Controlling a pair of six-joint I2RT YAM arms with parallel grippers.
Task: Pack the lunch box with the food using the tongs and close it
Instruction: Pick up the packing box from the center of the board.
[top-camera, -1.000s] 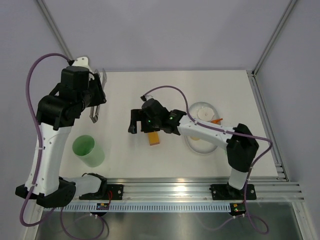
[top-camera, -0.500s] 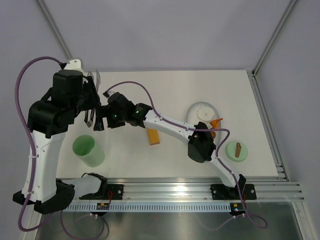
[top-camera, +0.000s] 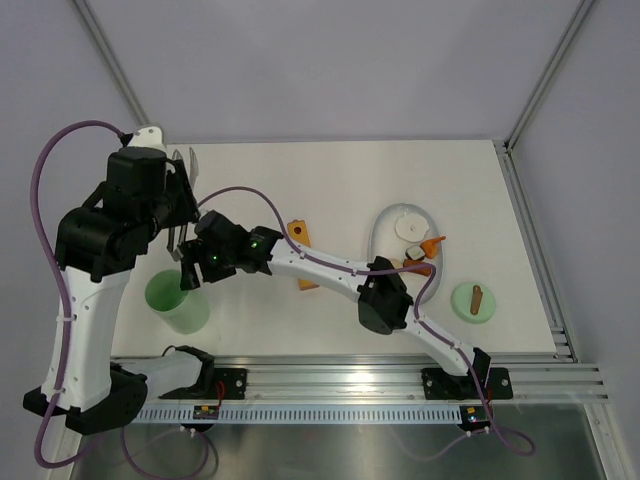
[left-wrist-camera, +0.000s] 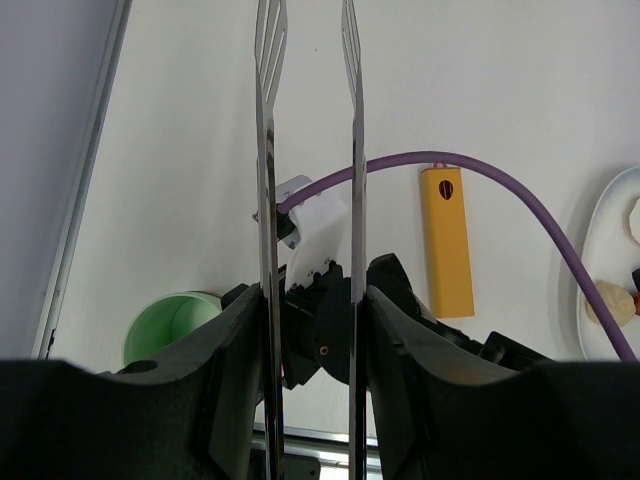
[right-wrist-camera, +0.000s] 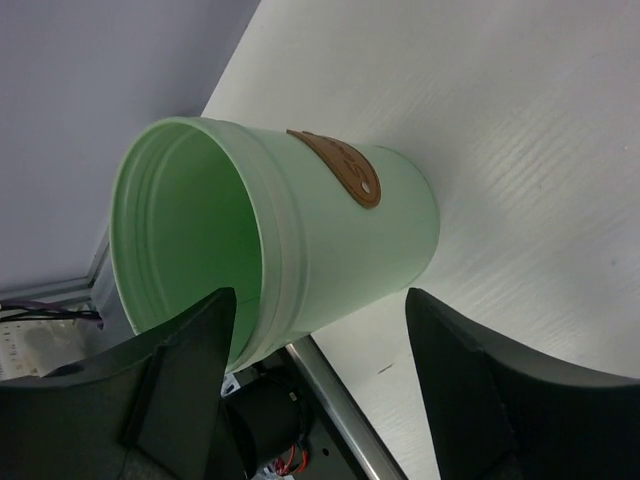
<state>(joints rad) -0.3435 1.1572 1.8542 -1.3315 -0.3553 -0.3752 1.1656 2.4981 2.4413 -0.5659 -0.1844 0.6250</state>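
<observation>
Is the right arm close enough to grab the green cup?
Probably yes. The right gripper hangs right by the lunch box, which shows between its open fingers with nothing in the way. The tongs in the left gripper sit off to the side.

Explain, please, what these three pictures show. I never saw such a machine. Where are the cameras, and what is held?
These are two robot arms fixed at the near edge of a white table. One picture looks down from above; the other two come from a camera on each wrist. The left pincer is shut on thin metal tongs. The right pincer is open, right by the green lunch box, holding nothing yet. Also on the table: an orange block, a white plate with toy food, and the green lid, off the box.
</observation>
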